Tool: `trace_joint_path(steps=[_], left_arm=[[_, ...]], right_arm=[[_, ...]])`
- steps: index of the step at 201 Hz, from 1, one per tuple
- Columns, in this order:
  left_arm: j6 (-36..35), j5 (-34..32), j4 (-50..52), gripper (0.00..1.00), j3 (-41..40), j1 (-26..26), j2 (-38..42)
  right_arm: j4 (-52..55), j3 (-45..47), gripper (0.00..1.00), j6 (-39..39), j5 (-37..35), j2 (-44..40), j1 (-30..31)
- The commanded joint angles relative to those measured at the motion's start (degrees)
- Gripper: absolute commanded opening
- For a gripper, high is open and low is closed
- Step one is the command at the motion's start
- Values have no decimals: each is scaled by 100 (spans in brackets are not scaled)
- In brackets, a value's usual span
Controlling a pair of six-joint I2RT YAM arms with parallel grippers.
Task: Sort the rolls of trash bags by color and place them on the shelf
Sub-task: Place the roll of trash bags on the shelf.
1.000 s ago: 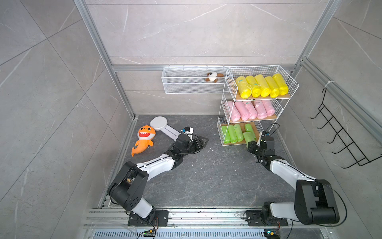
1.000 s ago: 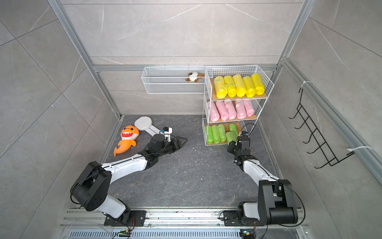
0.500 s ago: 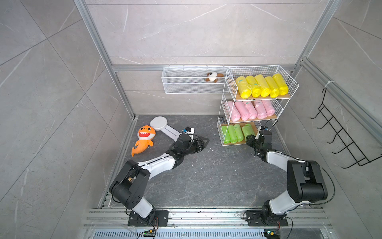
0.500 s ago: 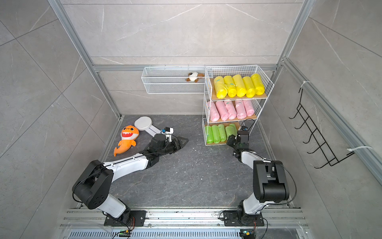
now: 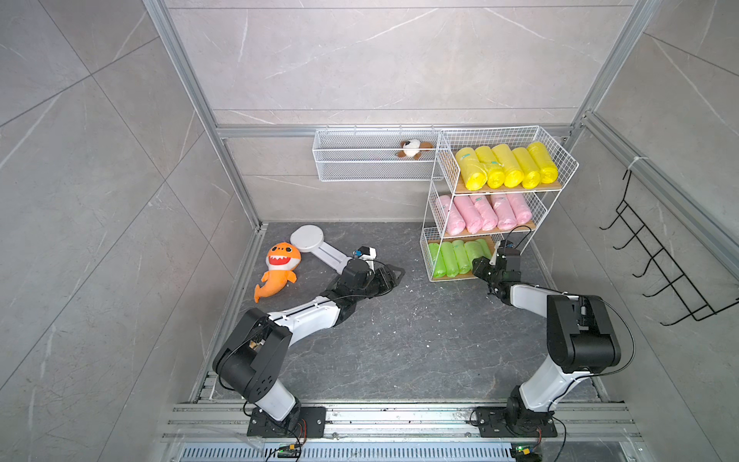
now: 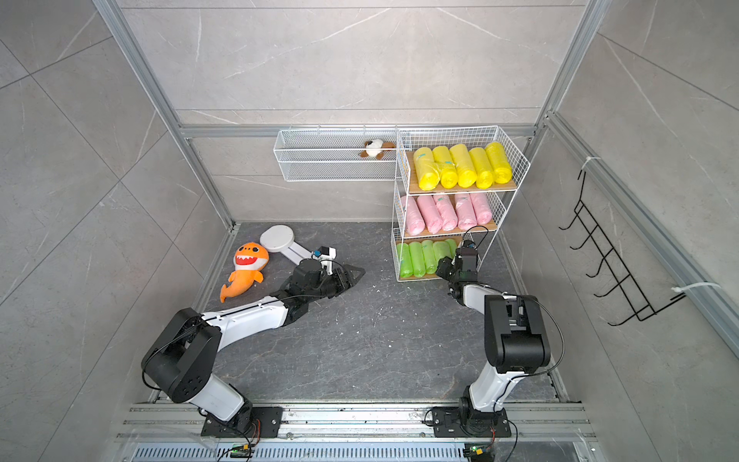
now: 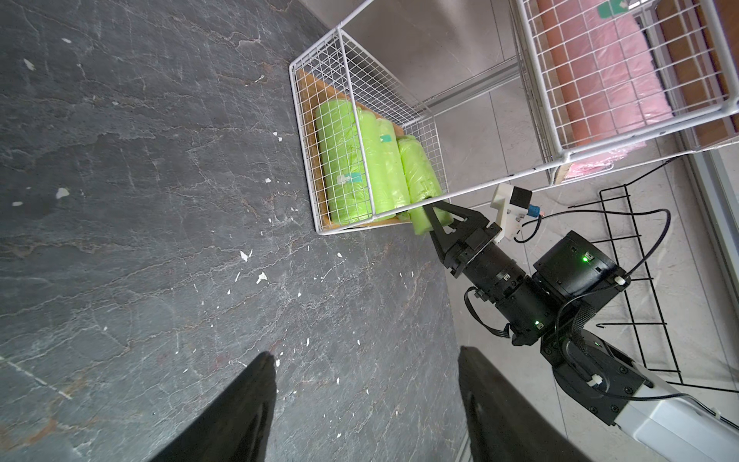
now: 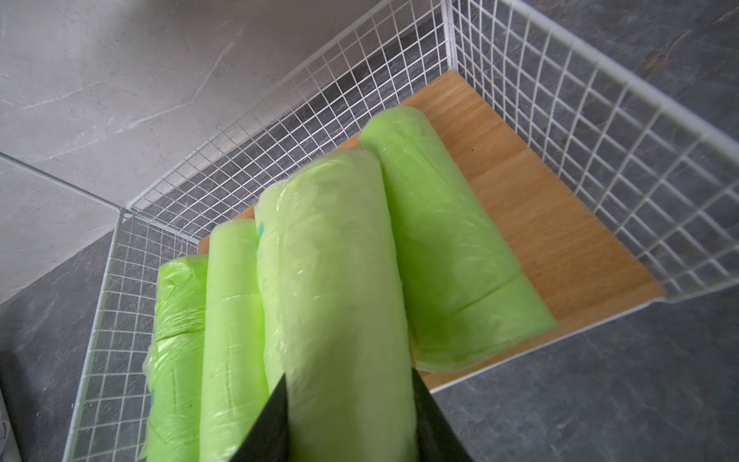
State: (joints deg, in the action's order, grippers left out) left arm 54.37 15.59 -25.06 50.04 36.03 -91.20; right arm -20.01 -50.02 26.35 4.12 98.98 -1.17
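The shelf (image 5: 492, 134) stands at the back right, a white wire rack with three wooden tiers. Yellow rolls (image 5: 508, 166) fill the top tier and pink rolls (image 5: 484, 212) the middle one. Several green rolls (image 5: 452, 258) lie on the bottom tier. My right gripper (image 8: 348, 380) is shut on one green roll (image 8: 344, 280). That roll rests across the other green ones, its near end sticking out past the tier's front edge (image 7: 424, 222). My left gripper (image 7: 366, 354) hangs open and empty low over the dark floor, left of the shelf (image 5: 394, 276).
An orange shark plush (image 5: 278, 268) and a white round-based stand (image 5: 308, 238) lie at the back left of the floor. A long white wire basket (image 5: 372, 160) on the back wall holds a small plush (image 5: 414, 149). A black hook rack (image 5: 672, 276) hangs on the right wall.
The right arm's elbow has moved forward toward the shelf. Its gripper has pushed the green roll further into the bottom tier. The left arm has hardly moved.
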Motion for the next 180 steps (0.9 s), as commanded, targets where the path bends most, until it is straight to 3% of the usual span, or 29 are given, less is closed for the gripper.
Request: trace_joint_path(steps=[1, 55, 128, 180], left_arm=[[-113, 82, -140, 75, 111, 27, 66], [-111, 77, -183, 75, 62, 35, 69], [-75, 109, -232, 75, 61, 27, -5], [-32, 140, -271, 75, 22, 28, -29]], right_arm=[[-75, -270, 27, -30, -168, 16, -22], [398, -568, 29, -51, -277, 137, -54], [140, -449, 31, 232, 67, 453, -6], [76, -451, 38, 338, -110, 508, -6]])
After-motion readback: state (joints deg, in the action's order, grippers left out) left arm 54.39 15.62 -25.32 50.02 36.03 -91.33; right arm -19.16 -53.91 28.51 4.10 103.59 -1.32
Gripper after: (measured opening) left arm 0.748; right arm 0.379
